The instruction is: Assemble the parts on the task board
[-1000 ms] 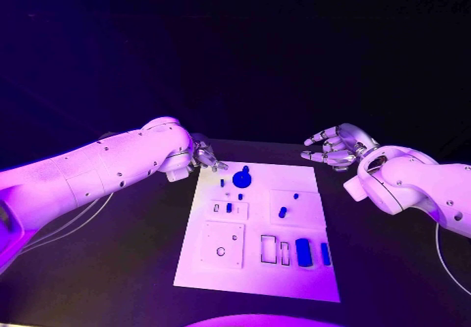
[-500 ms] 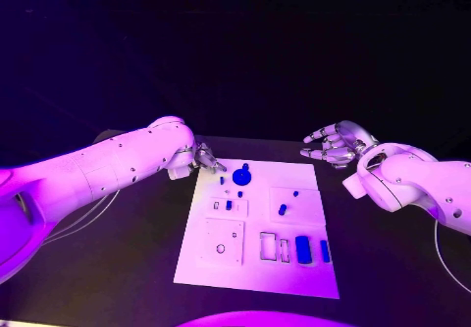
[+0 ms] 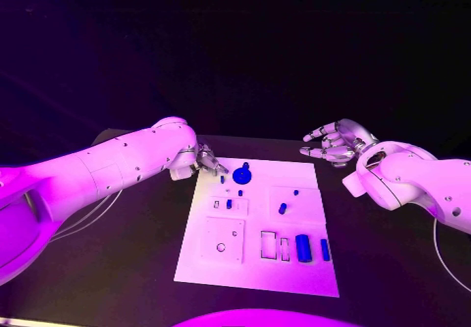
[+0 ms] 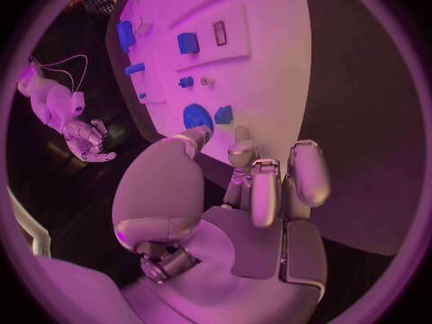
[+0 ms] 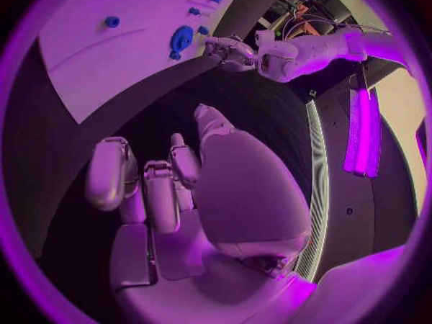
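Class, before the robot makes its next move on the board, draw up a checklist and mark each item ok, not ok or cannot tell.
1. Left hand free of parts: ok, fingers apart, nothing held.
2. Right hand free: ok, open, off the task board.
3. Round blue part reachable by the left hand: ok, close by at the far end.
4. Board lying flat on the table: ok.
5. Small parts seated firmly in their slots: cannot tell.

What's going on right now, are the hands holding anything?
Left hand empty at task board's far corner. Right hand empty, off the board. Blue parts untouched.
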